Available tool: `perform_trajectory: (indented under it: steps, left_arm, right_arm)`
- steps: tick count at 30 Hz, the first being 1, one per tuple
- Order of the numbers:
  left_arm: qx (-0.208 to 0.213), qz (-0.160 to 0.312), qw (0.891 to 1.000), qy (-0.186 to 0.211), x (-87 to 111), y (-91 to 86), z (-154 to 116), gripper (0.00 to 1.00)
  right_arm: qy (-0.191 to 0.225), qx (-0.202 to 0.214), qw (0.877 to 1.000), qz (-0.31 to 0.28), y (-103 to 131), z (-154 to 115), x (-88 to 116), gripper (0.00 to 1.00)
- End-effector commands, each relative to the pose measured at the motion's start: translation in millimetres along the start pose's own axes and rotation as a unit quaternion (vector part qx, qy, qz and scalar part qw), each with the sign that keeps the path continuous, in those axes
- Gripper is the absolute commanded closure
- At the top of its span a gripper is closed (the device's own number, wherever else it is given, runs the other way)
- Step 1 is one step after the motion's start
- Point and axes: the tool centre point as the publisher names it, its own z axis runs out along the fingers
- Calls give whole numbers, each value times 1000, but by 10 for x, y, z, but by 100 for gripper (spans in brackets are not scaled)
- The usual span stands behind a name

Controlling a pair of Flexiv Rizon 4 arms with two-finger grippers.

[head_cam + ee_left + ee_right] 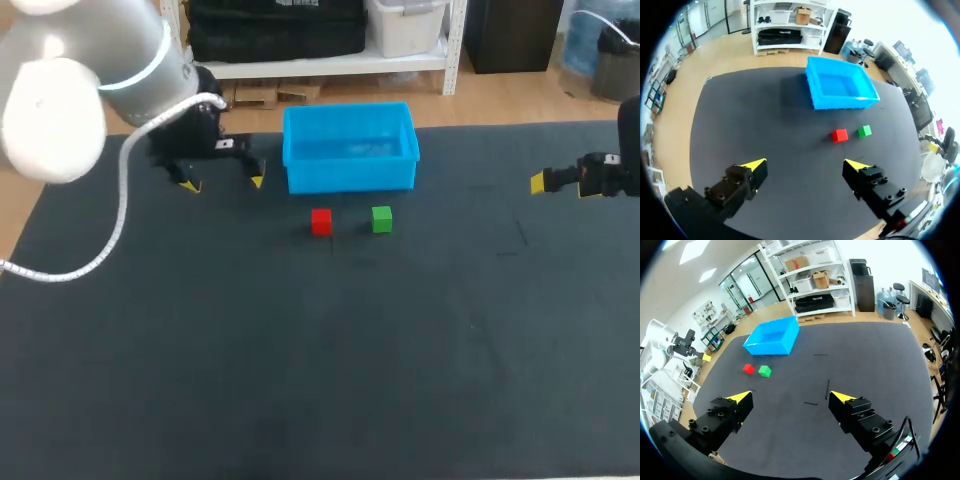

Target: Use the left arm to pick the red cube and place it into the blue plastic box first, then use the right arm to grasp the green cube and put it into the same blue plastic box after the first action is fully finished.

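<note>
Head view: a dark table [300, 350] seen from above. A blue plastic box [350, 176] sits toward the far edge, at about 12 o'clock from the table's middle. The red cube [321, 221] rests on the table just in front of the box, at its 6 o'clock. The green cube [381, 219] sits near the red one, at its 3 o'clock, with a small gap between them. The left gripper [224, 183] hangs at the box's 9 o'clock, fingers spread wide, holding nothing. The right gripper [560, 185] hangs well apart at the box's 3 o'clock; its opening is hard to judge here.

Left wrist view: the two yellow-tipped fingers stand wide apart and empty. Both cubes lie on the table ahead of the gripper, toward 1 o'clock, with the box beyond them.

Right wrist view: the right gripper's fingers are also spread wide, gripping nothing. The cubes lie ahead toward 11 o'clock, red left of green, with the box beyond them.
</note>
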Motion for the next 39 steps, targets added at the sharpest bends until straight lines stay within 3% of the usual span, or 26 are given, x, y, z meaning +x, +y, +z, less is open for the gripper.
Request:
perform_trajectory:
  steps: [1, 11, 29, 39]
  left_arm:
    - [-42, -21, 998, 49, -344, -240, 114, 0]
    - [-39, -49, 995, 79, -463, -416, 336, 0]
    - [-43, -43, 994, 91, -389, -874, 764, 0]
    - [-50, -37, 994, 88, -393, -889, 892, 0]
  right_arm:
    - [1, 0, 1000, 0, -2, -3, -3, 0]
    - [1, 0, 1000, 0, -2, -3, -3, 0]
    - [1, 0, 1000, 0, -2, -3, -3, 0]
    - [1, 0, 1000, 0, -2, -3, -3, 0]
